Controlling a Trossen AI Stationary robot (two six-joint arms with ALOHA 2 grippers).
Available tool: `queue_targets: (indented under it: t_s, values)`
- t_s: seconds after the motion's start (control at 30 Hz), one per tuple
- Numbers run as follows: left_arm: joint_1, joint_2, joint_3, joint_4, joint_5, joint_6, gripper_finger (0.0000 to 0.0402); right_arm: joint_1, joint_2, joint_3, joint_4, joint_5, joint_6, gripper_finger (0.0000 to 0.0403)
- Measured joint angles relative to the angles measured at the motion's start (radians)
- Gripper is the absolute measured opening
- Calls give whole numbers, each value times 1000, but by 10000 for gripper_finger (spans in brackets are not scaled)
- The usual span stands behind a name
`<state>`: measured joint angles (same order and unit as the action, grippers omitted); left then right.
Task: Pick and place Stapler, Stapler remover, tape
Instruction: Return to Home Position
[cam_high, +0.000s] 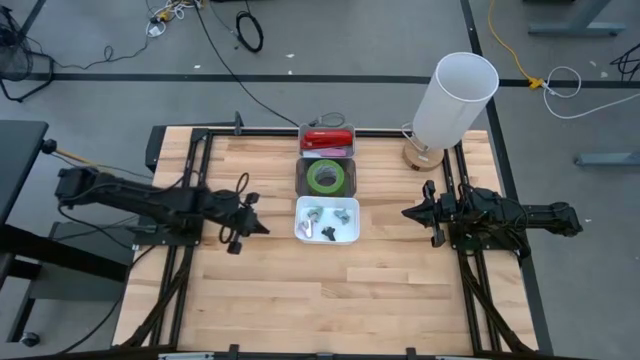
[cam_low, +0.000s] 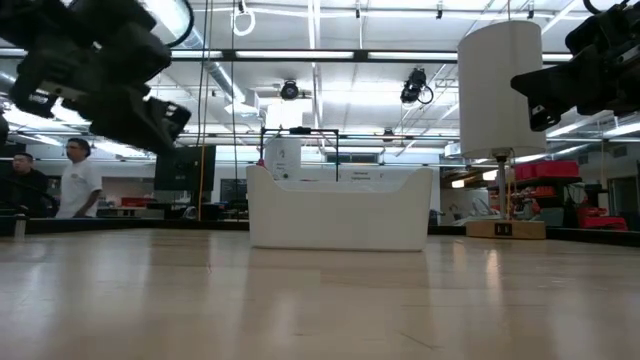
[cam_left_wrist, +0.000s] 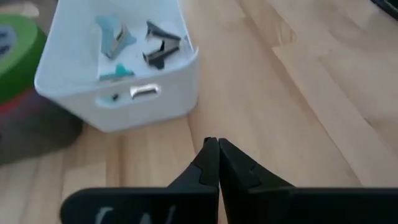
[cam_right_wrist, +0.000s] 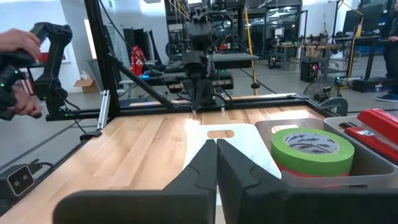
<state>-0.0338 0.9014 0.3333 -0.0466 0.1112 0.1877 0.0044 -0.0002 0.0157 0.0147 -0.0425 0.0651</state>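
The stapler (cam_high: 328, 139) is seen in the clear bin (cam_high: 302, 141), the green tape (cam_high: 326, 177) in the black bin (cam_high: 299, 181) and the staple removers (cam_high: 326, 217) in the white bin (cam_high: 298, 222), all mid-worktop (cam_high: 260, 290). The white bin is flanked by the left gripper (cam_high: 260, 227) and right gripper (cam_high: 408, 212), their fingers pressed together on nothing and pointed inward at it. Only a withdrawal outward, away from the bins, is judged to be needed.
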Motion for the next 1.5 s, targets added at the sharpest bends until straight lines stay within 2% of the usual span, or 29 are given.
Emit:
queue_targets:
  t_s: [0.4,0.7,0.87,1.5]
  values:
    - [-16,-126,-195,111,2,-81,0,0,0,0,0,0,0,13]
    - [-16,-173,-279,129,25,-131,0,0,0,0,0,0,0,13]
    - [-16,-214,-299,135,25,-127,0,0,0,0,0,0,0,13]
    - [-16,-498,-324,86,20,-89,0,0,0,0,0,0,0,13]
